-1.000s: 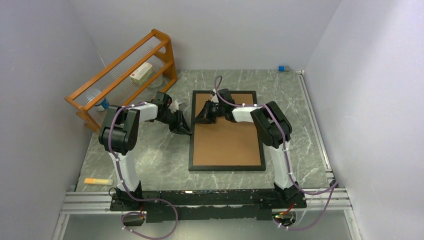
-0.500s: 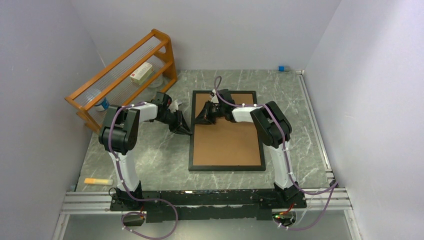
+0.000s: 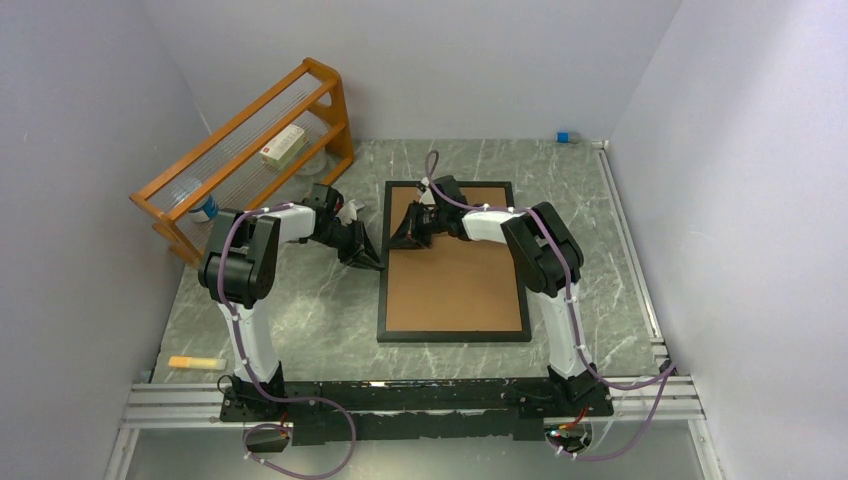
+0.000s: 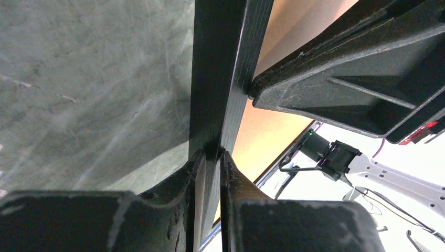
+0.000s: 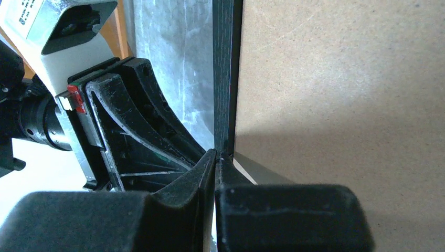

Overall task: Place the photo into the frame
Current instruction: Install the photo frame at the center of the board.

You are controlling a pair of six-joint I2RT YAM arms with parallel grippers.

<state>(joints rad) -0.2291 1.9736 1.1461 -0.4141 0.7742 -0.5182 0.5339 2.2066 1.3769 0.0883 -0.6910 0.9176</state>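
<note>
The frame (image 3: 450, 337) lies flat on the table, back up, its black border round a brown backing board (image 3: 455, 285). My left gripper (image 3: 372, 262) is at the frame's left edge. In the left wrist view its fingertips (image 4: 211, 157) are shut on the black border (image 4: 220, 63). My right gripper (image 3: 398, 240) reaches from over the board to the same edge. In the right wrist view its tips (image 5: 216, 157) are together against the border (image 5: 226, 68), beside the board (image 5: 341, 79). The two grippers face each other across the border. The photo is out of view.
An orange wooden rack (image 3: 250, 140) stands at the back left with a small box (image 3: 283, 147) and a bottle (image 3: 200, 205) on it. A yellow-orange marker (image 3: 195, 361) lies near the front left. A small blue object (image 3: 563, 136) sits by the back wall.
</note>
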